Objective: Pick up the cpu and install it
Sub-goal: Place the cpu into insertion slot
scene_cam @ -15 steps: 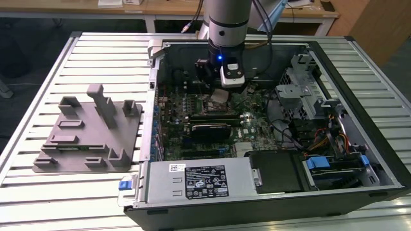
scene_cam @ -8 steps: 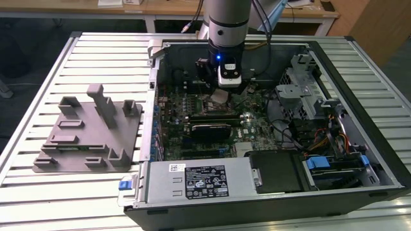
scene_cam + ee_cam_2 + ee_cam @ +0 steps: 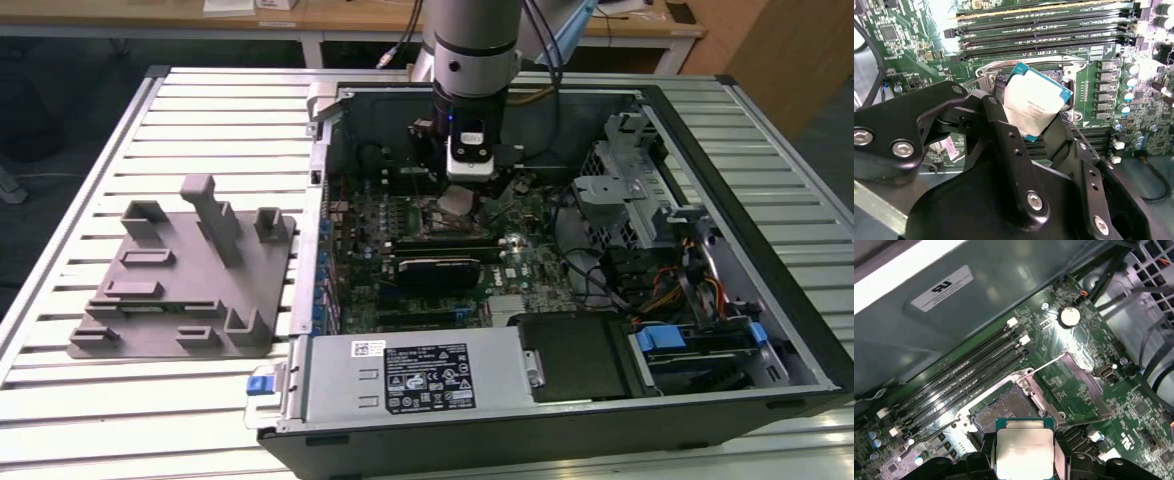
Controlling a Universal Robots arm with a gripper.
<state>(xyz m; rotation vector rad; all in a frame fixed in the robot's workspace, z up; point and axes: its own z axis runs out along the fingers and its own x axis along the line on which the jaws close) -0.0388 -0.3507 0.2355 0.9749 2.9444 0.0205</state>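
Note:
My gripper [image 3: 463, 193] is shut on the cpu [image 3: 458, 202], a flat silver square with a thin green rim, inside the open computer case. In both wrist views the black fingers [image 3: 1004, 131] clamp two opposite edges of the cpu [image 3: 1036, 102], which hangs tilted just above the motherboard. The black socket [image 3: 1004, 411] with its metal frame lies right under the cpu [image 3: 1024, 449], and it is bare, with its load plate [image 3: 1070, 386] swung open beside it. The chip is apart from the socket.
Memory slots [image 3: 971, 371] run alongside the socket. The case wall [image 3: 320, 180] stands on the exterior view's left, and a drive cage [image 3: 638, 190] with cables is on its right. A power supply [image 3: 420, 375] spans the near side. A grey pegged tray [image 3: 187, 285] lies outside the case.

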